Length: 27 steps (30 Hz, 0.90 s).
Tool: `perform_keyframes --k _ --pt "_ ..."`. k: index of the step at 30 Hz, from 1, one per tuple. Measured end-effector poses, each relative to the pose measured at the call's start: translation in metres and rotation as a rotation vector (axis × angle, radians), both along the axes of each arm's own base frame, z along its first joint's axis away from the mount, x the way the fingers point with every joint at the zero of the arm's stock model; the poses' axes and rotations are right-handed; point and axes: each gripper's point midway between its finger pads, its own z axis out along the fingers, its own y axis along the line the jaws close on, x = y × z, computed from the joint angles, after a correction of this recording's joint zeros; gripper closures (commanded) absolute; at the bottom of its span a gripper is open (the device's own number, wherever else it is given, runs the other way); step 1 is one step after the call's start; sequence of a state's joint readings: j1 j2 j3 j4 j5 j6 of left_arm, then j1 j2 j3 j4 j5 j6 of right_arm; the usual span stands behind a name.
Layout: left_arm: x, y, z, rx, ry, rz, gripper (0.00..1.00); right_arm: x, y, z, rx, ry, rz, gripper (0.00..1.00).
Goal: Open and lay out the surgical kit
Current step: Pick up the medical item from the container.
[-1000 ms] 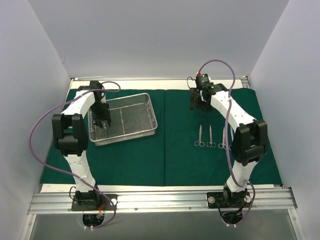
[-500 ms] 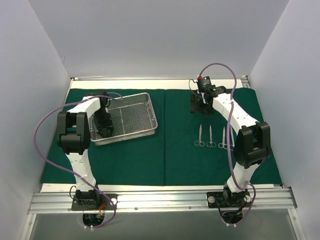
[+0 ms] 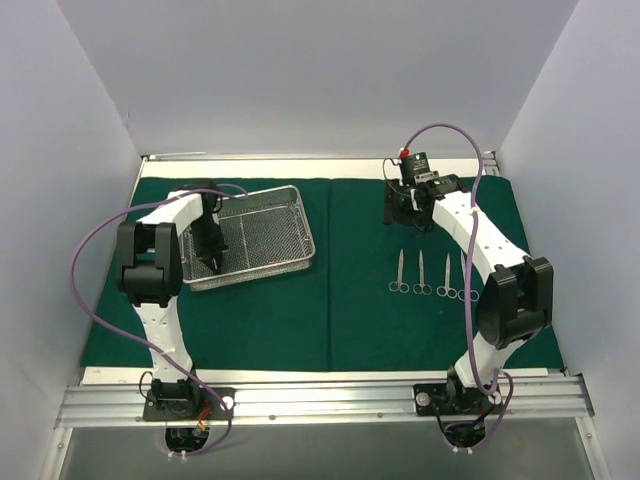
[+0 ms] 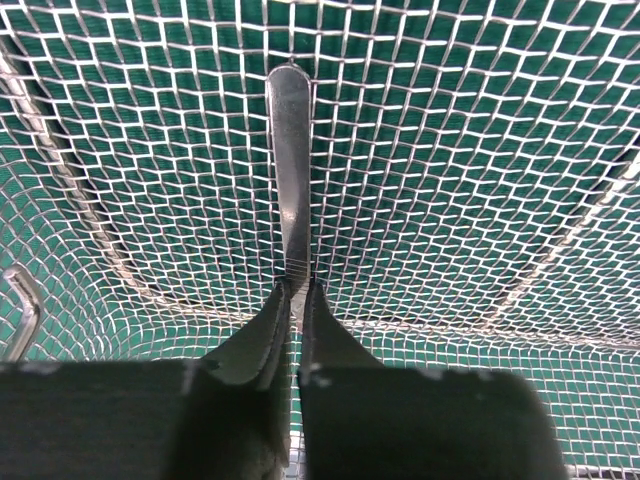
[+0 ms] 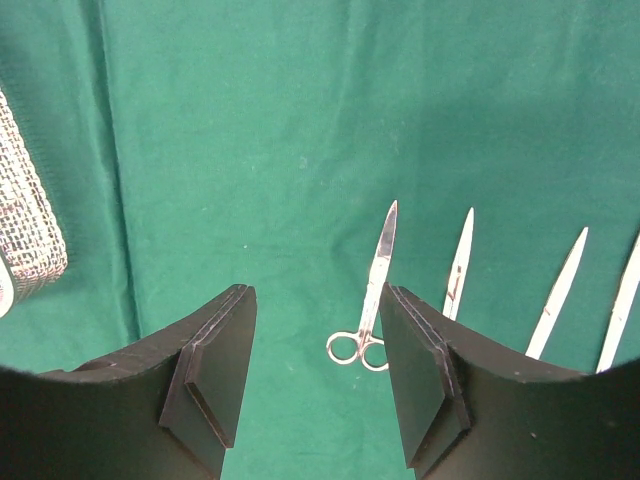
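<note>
The dark green cloth (image 3: 330, 320) lies spread flat on the table. The silver wire-mesh tray (image 3: 308, 240) stands on its left half. My left gripper (image 3: 207, 255) is down inside the tray, shut on the near end of a slim steel instrument (image 4: 290, 180) that lies on the mesh (image 4: 450, 150); the gripper (image 4: 296, 285) pinches it between both fingers. Several ring-handled instruments (image 3: 421, 273) lie side by side on the right half. My right gripper (image 3: 402, 212) hovers open and empty behind them (image 5: 315, 292), with the scissors (image 5: 372, 290) seen beyond its fingers.
White walls close in the left, right and back sides. The tray's corner (image 5: 25, 230) shows at the left edge of the right wrist view. A fold runs down the middle of the cloth (image 5: 250, 120). A metal rail crosses the near edge at the arm bases.
My left gripper has moved slightly nearer within the tray's left part. My right arm has shifted to the right, uncovering the rightmost instrument of the row.
</note>
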<state>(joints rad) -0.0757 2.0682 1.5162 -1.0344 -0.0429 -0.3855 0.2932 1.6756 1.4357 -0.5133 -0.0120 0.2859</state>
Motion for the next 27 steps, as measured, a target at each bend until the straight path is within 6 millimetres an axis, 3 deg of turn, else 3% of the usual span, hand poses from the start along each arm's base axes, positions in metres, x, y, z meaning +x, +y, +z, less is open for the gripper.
perform_keyframes --k 8,16,27 --pt "0.007 -0.003 0.006 -0.020 0.023 -0.031 0.98 -0.001 0.001 -0.001 0.001 0.004 -0.001 0.47" --pt "0.054 -0.025 0.036 -0.105 -0.135 -0.076 0.98 -0.001 0.006 0.000 0.001 0.012 0.008 0.47" --pt "0.055 -0.052 0.045 -0.251 -0.149 -0.111 0.98 0.005 0.025 0.005 0.042 0.005 0.049 0.46"
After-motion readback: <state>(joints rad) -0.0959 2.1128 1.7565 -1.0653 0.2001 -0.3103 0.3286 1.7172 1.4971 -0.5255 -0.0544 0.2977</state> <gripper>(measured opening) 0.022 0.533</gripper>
